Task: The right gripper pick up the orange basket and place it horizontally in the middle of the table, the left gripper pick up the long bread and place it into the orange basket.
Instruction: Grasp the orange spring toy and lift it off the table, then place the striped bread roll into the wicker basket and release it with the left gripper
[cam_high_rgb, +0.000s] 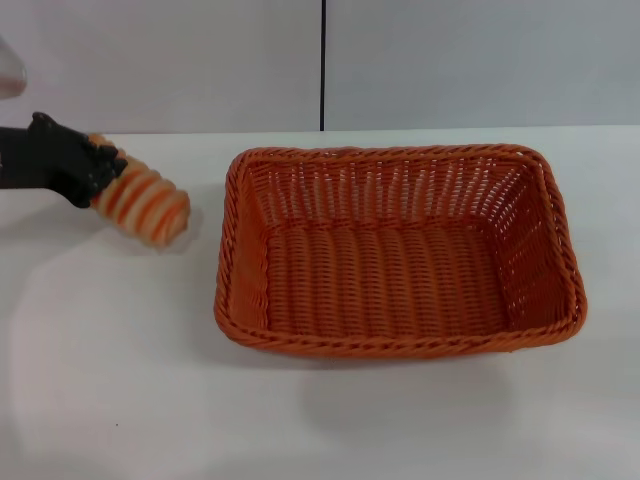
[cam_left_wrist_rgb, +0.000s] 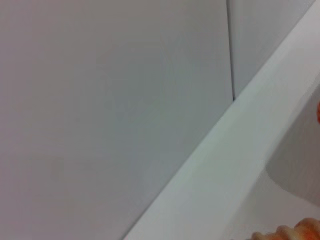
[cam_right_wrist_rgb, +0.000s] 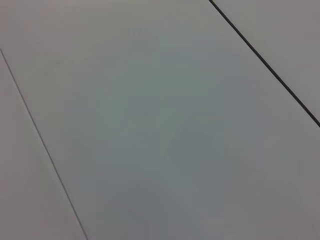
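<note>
the left gripper pinches the long bread above the table, left of the orange basket.

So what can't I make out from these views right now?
- Right gripper: in no view; the right wrist view shows only wall.
- Left gripper: head view, arm cut off by the edge.
- Long bread: near end covered by the claw; left wrist view shows only a sliver.
- Orange basket: fully visible.

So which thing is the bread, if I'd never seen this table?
Find the big orange basket on the white table. To its left, the left gripper holds the long bread, a small loaf striped orange and cream, unlike the plain woven basket.
</note>
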